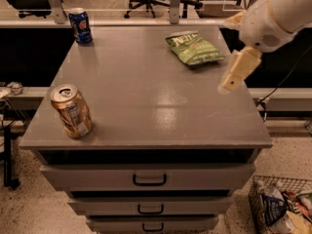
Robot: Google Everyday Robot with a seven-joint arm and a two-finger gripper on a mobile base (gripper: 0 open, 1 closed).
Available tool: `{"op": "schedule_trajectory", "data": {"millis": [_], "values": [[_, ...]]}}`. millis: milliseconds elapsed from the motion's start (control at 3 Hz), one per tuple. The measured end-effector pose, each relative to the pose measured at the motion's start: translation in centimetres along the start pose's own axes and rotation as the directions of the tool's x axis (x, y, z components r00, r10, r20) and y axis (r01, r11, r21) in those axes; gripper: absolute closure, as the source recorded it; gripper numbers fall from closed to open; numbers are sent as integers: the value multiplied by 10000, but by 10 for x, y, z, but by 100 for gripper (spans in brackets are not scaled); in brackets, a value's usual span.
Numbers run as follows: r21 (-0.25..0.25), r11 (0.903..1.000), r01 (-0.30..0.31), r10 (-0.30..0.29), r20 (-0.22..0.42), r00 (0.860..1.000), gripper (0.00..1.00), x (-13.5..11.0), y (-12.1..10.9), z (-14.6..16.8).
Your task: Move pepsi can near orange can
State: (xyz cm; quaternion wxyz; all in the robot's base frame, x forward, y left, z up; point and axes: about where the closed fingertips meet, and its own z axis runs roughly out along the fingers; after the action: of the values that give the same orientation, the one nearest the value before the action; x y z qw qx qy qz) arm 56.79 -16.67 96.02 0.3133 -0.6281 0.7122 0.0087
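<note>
The pepsi can (pixel 80 26), dark blue with a silver top, stands upright at the far left corner of the grey cabinet top (pixel 146 96). The orange can (pixel 71 111), coppery with a white-blue label patch, stands upright near the front left edge. The two cans are far apart. My gripper (pixel 227 53) hangs above the right side of the cabinet top, far from both cans. It is open and empty, with one beige finger (pixel 238 70) pointing down and to the left.
A green chip bag (pixel 194 47) lies flat at the far right of the top, just left of the gripper. The cabinet has drawers (pixel 148 178) below. A wire basket (pixel 282 206) of packets sits on the floor at the right. Office chairs stand behind.
</note>
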Motion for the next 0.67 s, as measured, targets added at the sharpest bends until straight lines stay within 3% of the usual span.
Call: {"op": "schedule_trajectory", "data": {"millis": [333, 667], "values": [[335, 9994, -123, 96, 794, 9968, 0, -27, -33, 28], [334, 9994, -123, 96, 794, 9968, 0, -27, -33, 28]]}}
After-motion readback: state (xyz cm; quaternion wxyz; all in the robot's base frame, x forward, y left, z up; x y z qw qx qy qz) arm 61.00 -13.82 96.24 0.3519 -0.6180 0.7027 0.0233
